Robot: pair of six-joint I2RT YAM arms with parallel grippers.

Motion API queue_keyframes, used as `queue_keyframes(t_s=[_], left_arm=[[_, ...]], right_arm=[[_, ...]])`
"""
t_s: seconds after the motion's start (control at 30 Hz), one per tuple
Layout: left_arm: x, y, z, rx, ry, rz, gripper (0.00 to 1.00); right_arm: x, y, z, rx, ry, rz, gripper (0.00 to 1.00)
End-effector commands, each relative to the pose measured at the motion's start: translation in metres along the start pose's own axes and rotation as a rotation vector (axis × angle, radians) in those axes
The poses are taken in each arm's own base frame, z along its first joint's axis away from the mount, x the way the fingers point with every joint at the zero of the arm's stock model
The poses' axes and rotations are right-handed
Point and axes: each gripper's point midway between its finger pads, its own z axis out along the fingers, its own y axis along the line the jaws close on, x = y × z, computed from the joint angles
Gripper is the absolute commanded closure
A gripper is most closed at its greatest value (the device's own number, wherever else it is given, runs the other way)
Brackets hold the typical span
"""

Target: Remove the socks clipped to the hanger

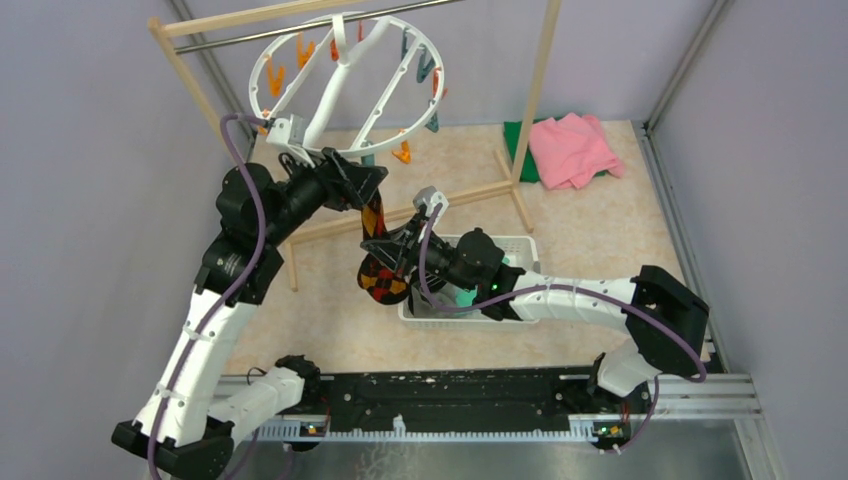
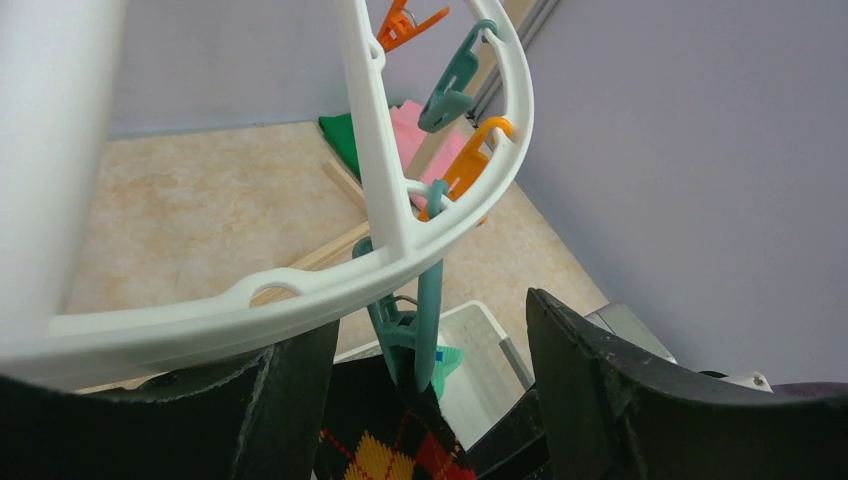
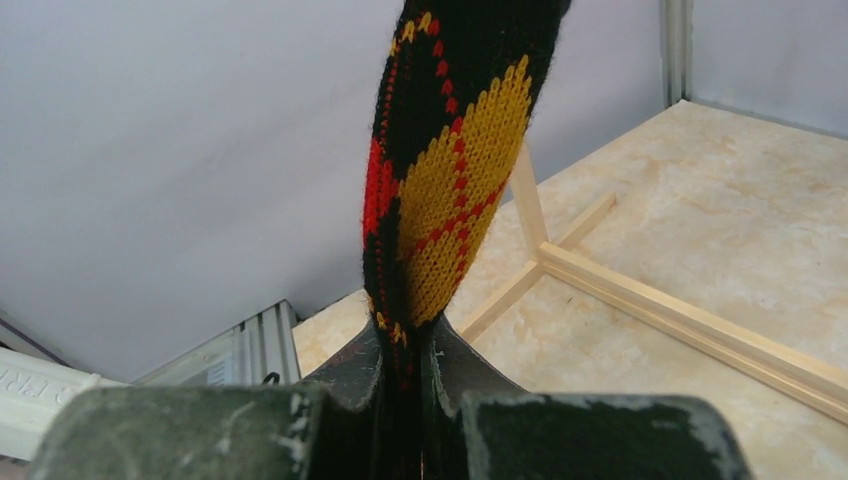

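Note:
The white ring hanger [image 1: 345, 85] hangs from the rack's rail, with orange and teal clips dangling from it. One red-black-orange argyle sock [image 1: 373, 218] hangs from a teal clip [image 2: 415, 325] under the ring's near edge [image 2: 300, 300], its top edge between the clip's tips. My left gripper [image 1: 358, 185] is open, one finger on each side of that clip and not touching it. Lower down, my right gripper [image 1: 392, 257] is shut on the sock [image 3: 440, 200], which rises straight up from between its pads [image 3: 450, 360]. No other socks hang from the hanger.
A white slotted basket [image 1: 522, 243] sits under my right arm, with something teal [image 2: 447, 360] inside. Pink [image 1: 572, 150] and green [image 1: 520, 138] cloths lie at the back right. The wooden rack's post [image 1: 536, 80] and floor bars [image 3: 680, 320] stand close by.

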Motion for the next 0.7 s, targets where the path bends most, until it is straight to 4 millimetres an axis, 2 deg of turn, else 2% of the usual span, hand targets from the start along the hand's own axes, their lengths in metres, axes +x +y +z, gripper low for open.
queue_keyframes(t_s=[0.0, 0.27, 0.67], left_arm=[[-0.017, -0.01, -0.001, 0.052, -0.043, -0.022, 0.27], [-0.018, -0.017, 0.005, 0.116, -0.046, -0.026, 0.35], [-0.022, -0.014, 0.008, 0.122, -0.09, 0.024, 0.44]], right_arm=[[-0.025, 0.011, -0.003, -0.039, -0.07, 0.004, 1.0], [-0.023, 0.011, -0.003, -0.039, -0.067, 0.005, 1.0], [-0.02, 0.016, -0.002, -0.067, -0.058, 0.027, 1.0]])
